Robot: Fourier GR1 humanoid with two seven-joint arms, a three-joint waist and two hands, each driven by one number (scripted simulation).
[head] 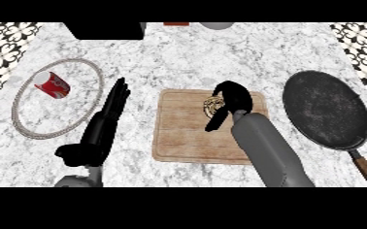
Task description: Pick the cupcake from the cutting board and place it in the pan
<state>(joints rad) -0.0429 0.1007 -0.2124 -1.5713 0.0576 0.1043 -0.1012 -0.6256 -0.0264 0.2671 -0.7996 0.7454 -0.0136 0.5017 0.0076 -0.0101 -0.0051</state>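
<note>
Right hand (234,98) curled round cupcake (213,106) on cutting board (186,136), left hand (104,121) flat, fingers straight

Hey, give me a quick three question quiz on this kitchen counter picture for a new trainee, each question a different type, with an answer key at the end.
1. True or false: the cupcake already lies in the pan.
2. Multiple choice: what lies on the plate at the left? A) a spoon B) a red can C) a cupcake
3. Fill in: the right hand curls its fingers over the cupcake on the ____.

Key
1. False; it is on the cutting board.
2. B
3. cutting board. The left hand rests open between plate and board.
</note>
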